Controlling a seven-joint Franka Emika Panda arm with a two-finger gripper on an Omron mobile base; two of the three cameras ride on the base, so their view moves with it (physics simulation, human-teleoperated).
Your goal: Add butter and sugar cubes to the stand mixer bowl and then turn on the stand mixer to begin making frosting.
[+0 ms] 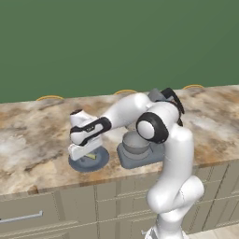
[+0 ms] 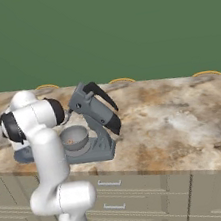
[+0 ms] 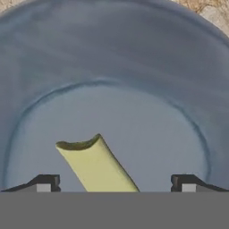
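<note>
The butter (image 3: 96,165), a pale yellow stick, lies slanted on the blue-grey plate (image 3: 112,53). My gripper (image 3: 115,183) hangs low over it, open, with one fingertip on each side and a clear gap to the stick. From the left base view the gripper (image 1: 84,151) is down at the plate (image 1: 100,161), with a bit of butter (image 1: 92,156) showing. The stand mixer (image 2: 95,110) has its head tilted up, and the stand mixer bowl (image 2: 75,137) sits on its base, right of the plate. The sugar cubes lie in the bowl, showing as small brownish bits.
The marble counter (image 1: 32,130) runs left and right, with drawers (image 1: 28,217) below its front edge. The mixer's raised head (image 1: 163,95) stands behind my elbow. A green wall (image 2: 119,25) backs the counter.
</note>
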